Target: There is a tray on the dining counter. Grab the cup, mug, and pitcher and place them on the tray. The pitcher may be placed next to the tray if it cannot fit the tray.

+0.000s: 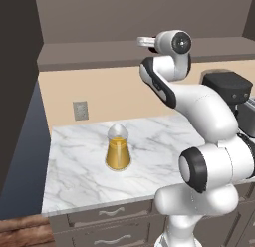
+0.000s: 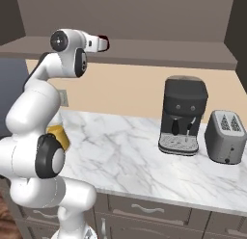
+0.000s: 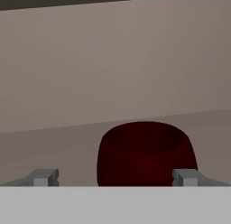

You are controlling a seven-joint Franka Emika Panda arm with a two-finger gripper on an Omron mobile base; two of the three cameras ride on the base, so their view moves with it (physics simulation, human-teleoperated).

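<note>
The gripper (image 3: pixel 115 178) stood wide open, holding nothing, its two fingertips (image 3: pixel 44 177) spread to either side of the mug (image 3: pixel 145 153), which sat just beyond them on a grey-brown shelf (image 2: pixel 159 52). That shelf ran high along the far wall, and the arm (image 1: pixel 199 111) reached up to it. Below, the pitcher (image 1: pixel 118 149) stood upright on the marble worktop (image 1: pixel 164 151), towards its left end. Farther right on the same worktop stood a black coffee machine (image 2: pixel 182 115) and, right of it, a grey toaster (image 2: pixel 226 136).
</note>
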